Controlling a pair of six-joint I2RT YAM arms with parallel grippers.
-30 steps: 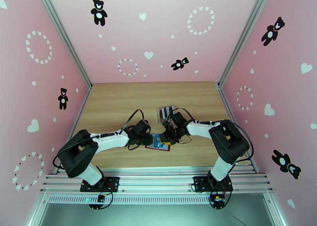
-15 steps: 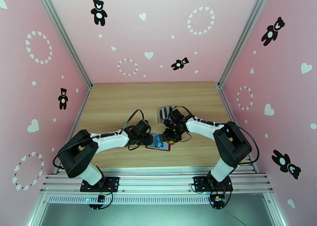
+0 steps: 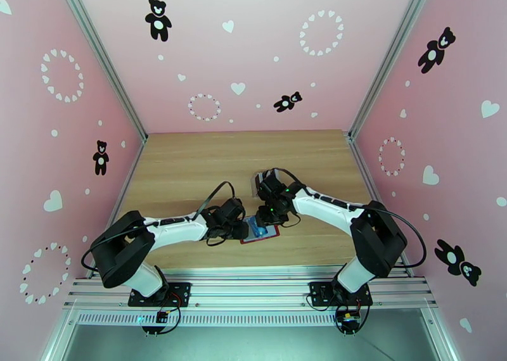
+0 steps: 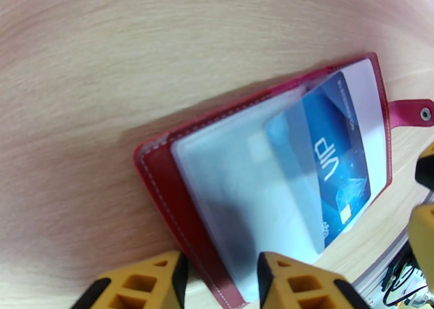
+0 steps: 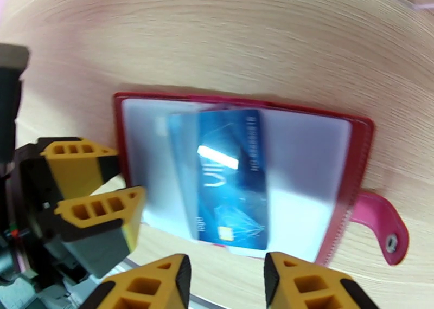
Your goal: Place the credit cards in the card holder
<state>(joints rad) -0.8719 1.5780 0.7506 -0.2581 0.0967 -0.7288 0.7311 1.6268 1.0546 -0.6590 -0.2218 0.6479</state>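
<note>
One blue card (image 5: 230,177) now lies half inside the open red wallet (image 4: 163,169). The right jaws have let go and stand open; the left jaws stand open at the wallet's edge.

Matt pale wood-grain counter (image 4: 108,60); stitched dark-red leather-look card holder (image 4: 163,185) with cloudy translucent plastic sleeves; glossy blue plastic card (image 5: 233,180); yellow plastic claw fingers (image 5: 304,283).

card (image 5: 230,177) in card holder (image 5: 358,142), on table (image 5: 271,44)
</note>
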